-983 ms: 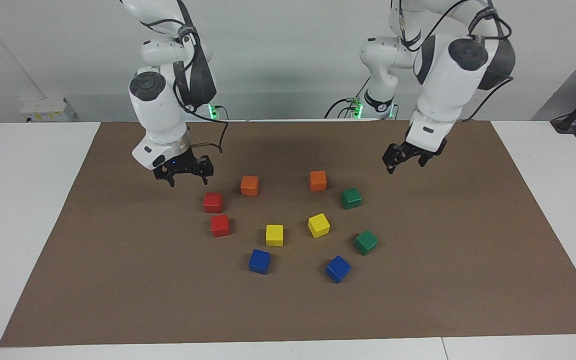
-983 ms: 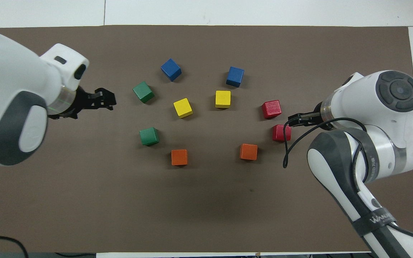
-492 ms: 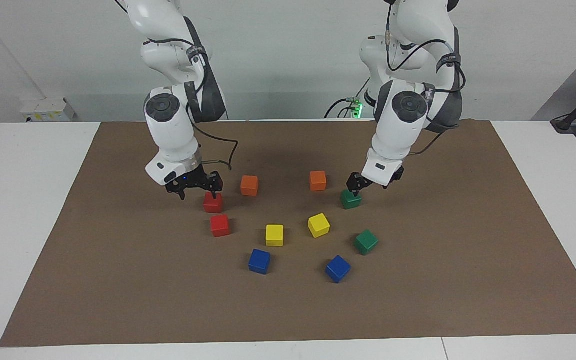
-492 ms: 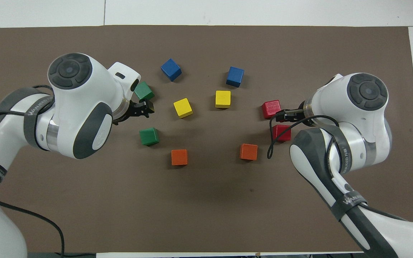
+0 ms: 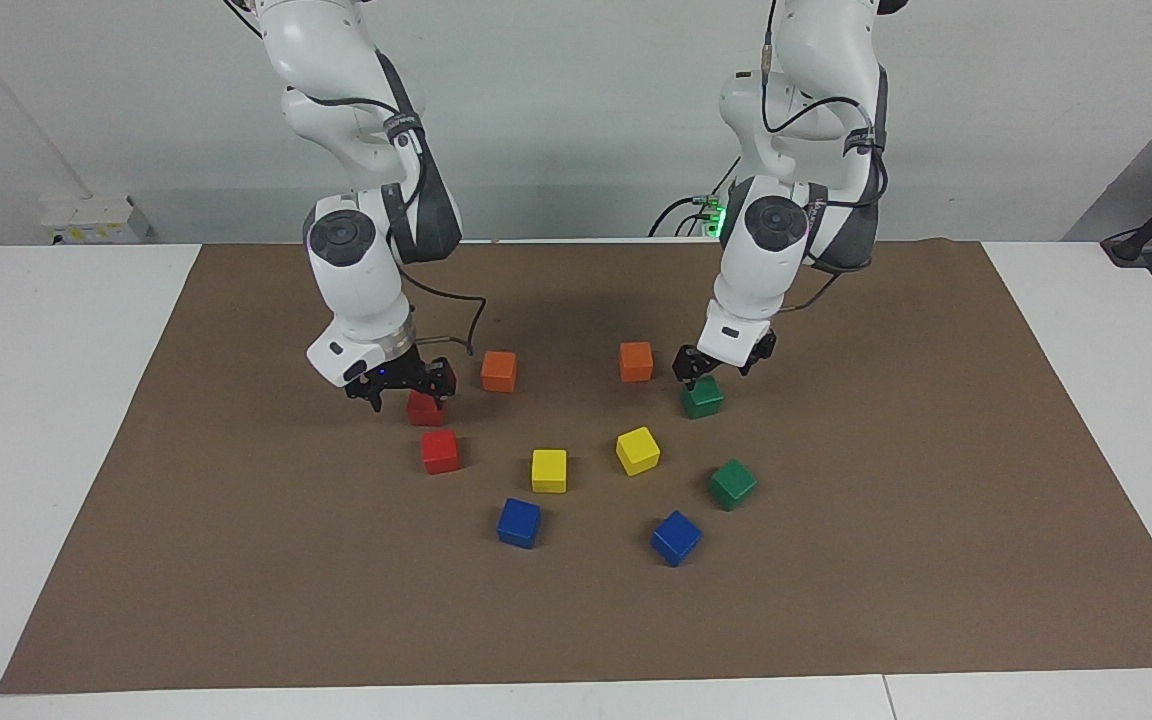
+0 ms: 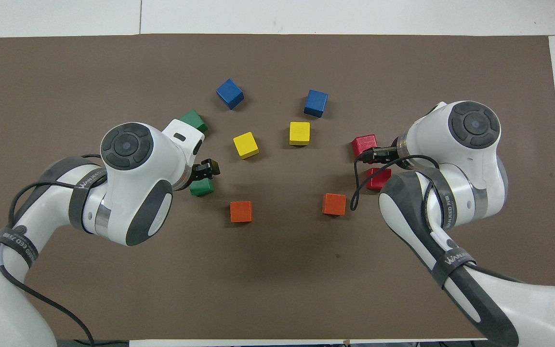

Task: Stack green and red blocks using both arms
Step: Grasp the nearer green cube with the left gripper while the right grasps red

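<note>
Both arms are reaching in over the brown mat (image 5: 576, 620) that is covering the white table (image 5: 46, 420). The right gripper (image 5: 408, 388) is hanging low over the nearer red block (image 5: 426, 410), and its fingers are standing spread above the block's top; we cannot tell whether they are touching it. The farther red block (image 5: 440, 451) is lying just beside that one, away from the robots, uncovered. The left gripper (image 5: 711, 372) is hovering just above the nearer green block (image 5: 702, 398), its fingers looking spread, with the block's top showing beneath them. The farther green block (image 5: 732, 484) is sitting well apart, turned at an angle; in the overhead view the left arm's wrist is covering part of it. All four task blocks are resting singly on the mat, none stacked. Between the two grippers we are noting the first orange block (image 5: 499, 371), close beside the right gripper, and the second orange block (image 5: 636, 361), close beside the left gripper. Farther from the robots, the first yellow block (image 5: 549, 470) and the tilted second yellow block (image 5: 637, 450) are occupying the middle. Farthest out, the first blue block (image 5: 518, 523) and the second blue block (image 5: 676, 537) are lying apart from each other.
</note>
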